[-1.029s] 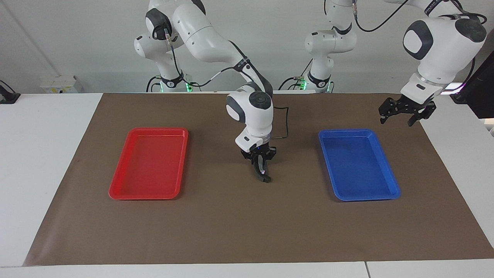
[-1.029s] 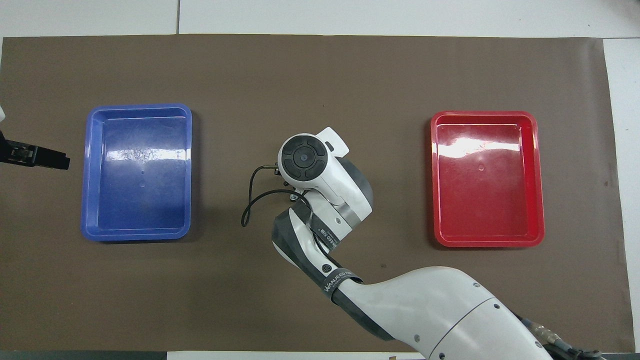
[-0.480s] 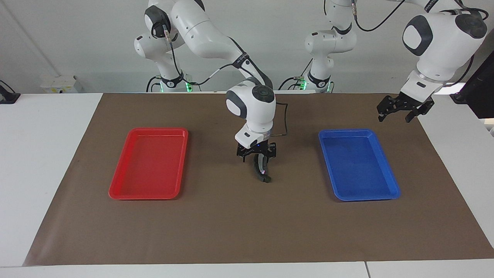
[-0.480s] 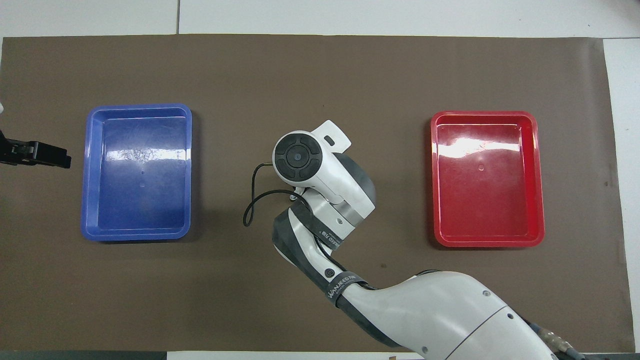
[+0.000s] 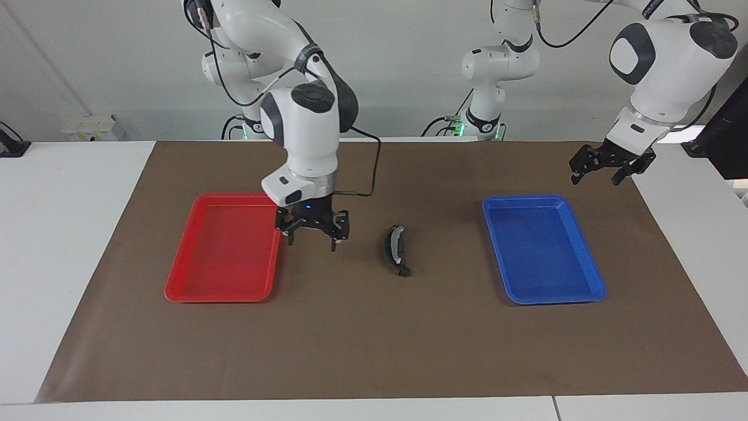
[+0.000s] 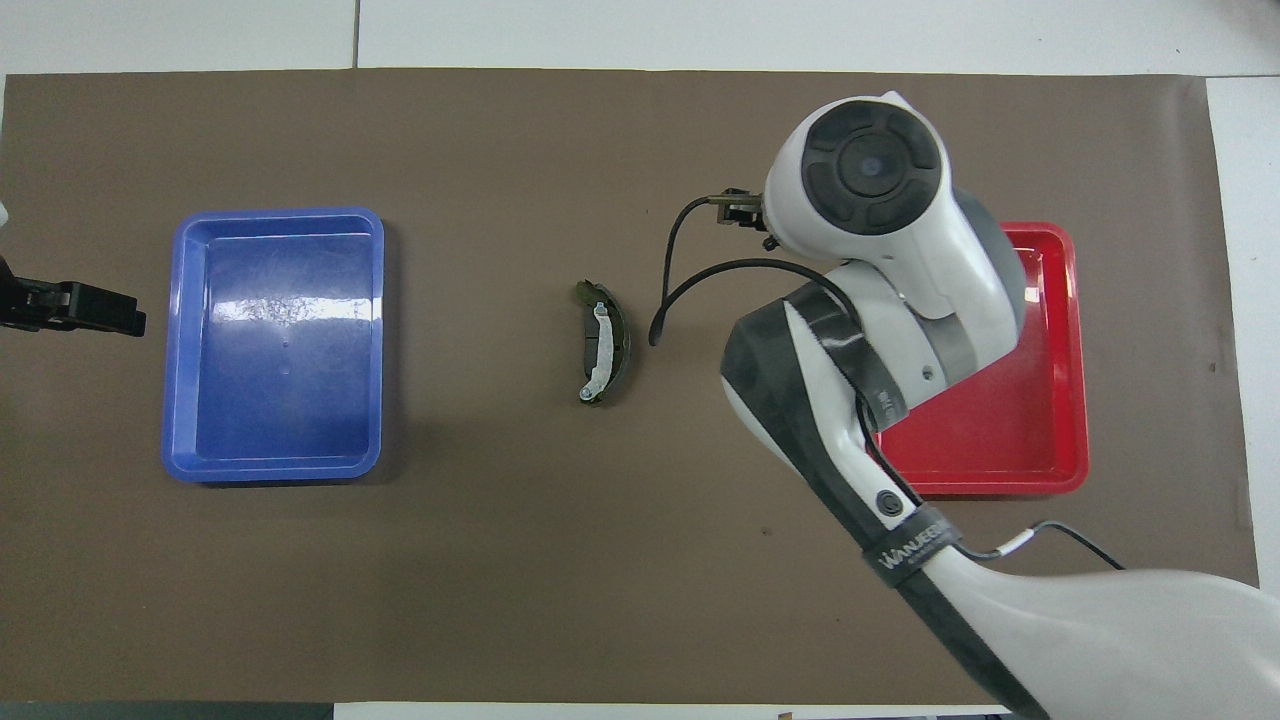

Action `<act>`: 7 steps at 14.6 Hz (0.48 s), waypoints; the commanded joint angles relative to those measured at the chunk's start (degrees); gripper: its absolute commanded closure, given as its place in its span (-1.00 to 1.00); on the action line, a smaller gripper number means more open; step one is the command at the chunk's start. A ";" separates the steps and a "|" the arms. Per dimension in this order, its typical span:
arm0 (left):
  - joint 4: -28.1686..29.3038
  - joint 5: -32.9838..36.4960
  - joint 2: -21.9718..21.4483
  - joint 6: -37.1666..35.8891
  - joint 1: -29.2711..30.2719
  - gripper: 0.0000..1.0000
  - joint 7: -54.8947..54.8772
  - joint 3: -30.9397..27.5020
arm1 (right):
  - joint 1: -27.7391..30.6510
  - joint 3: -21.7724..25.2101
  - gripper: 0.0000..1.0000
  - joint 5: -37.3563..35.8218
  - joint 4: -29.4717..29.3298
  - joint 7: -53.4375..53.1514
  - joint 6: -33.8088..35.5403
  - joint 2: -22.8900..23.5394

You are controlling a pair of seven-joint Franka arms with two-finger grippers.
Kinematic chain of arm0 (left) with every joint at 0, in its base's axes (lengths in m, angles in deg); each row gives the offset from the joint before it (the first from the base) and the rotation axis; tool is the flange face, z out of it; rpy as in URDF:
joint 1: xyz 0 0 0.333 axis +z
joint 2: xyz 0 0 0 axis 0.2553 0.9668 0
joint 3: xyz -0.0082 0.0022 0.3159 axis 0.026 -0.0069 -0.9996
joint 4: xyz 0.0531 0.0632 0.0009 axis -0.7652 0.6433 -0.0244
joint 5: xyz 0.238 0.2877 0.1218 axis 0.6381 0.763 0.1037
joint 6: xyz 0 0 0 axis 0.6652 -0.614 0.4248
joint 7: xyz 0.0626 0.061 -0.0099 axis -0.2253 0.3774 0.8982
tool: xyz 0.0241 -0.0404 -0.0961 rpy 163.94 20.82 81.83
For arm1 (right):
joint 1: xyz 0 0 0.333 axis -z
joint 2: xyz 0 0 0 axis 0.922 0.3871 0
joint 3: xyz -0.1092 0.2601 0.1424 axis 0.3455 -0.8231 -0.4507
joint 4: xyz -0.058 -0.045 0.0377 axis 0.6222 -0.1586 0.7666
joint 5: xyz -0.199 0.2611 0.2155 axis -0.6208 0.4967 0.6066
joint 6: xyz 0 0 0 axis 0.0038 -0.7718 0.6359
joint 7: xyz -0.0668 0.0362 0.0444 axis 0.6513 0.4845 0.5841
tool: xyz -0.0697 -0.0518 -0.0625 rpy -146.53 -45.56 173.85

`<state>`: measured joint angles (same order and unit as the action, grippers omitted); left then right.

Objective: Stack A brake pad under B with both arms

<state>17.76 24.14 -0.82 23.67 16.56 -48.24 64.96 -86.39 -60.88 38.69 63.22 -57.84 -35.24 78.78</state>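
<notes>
Between the red tray (image 5: 225, 248) and the blue tray (image 5: 540, 248), on the brown mat (image 5: 374, 339), we find B (image 5: 393, 249) lying free of both grippers.

We read its long axis as running nearer-to-farther from the robots, one tip toward them and one away, with the crescent's bulge facing the red tray's end and the light grey strip (image 6: 598, 352) following its inner curve; in the overhead view a short dark piece seems to lie under it, but we cannot tell whether that is A brake pad. We see the right gripper (image 5: 312, 235) raised over the mat at the red tray's edge, fingers spread wide and holding nothing. We see the left gripper (image 5: 602, 174) waiting past the blue tray at the left arm's end, fingers apart, empty.
</notes>
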 commanded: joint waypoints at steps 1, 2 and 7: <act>-0.78 -0.60 0.17 -0.89 1.13 -1.00 0.35 0.41 | 3.50 -1.12 -1.00 0.28 1.74 4.23 5.67 -4.91; -0.78 -0.60 0.17 -0.89 1.22 -1.00 0.35 0.41 | 4.91 -1.12 -1.00 1.94 1.75 6.26 8.49 -6.58; -0.78 -0.60 0.17 -0.89 1.22 -1.00 0.35 0.41 | 16.42 -1.12 -1.00 9.32 1.83 18.99 18.86 -13.62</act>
<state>17.76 24.13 -0.82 23.67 17.02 -48.23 64.91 -74.66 -60.99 44.98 63.28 -43.94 -18.89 68.21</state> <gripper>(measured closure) 0.000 0.000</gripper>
